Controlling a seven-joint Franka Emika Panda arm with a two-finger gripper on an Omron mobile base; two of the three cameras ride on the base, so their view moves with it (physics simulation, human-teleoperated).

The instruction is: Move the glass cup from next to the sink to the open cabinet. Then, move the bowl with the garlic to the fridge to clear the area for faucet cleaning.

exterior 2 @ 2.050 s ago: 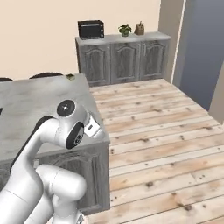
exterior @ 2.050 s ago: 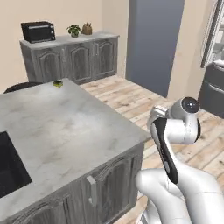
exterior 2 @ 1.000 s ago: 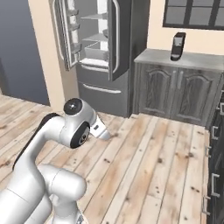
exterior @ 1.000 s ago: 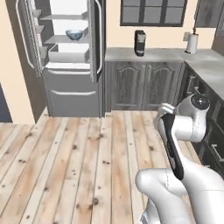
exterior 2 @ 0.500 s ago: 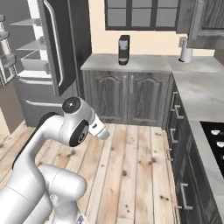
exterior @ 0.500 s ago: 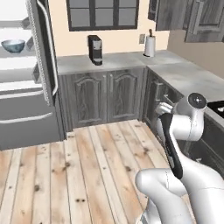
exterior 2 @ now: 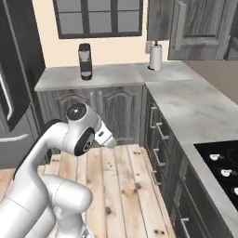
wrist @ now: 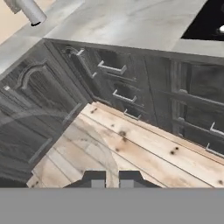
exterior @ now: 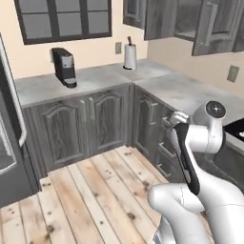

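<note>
Pincer (wrist: 112,179) shut around a faint translucent glass cup (wrist: 65,144), barely discernible against wooden floor (wrist: 144,148); paper towel roll (wrist: 27,9) cropped at bench (wrist: 131,22) corner.

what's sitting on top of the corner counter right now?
On the grey marble counter: a black coffee machine along the window wall and a white paper towel roll in the corner. The stretch nearest the cooktop is partly hidden by the arm in the left base view.
</note>
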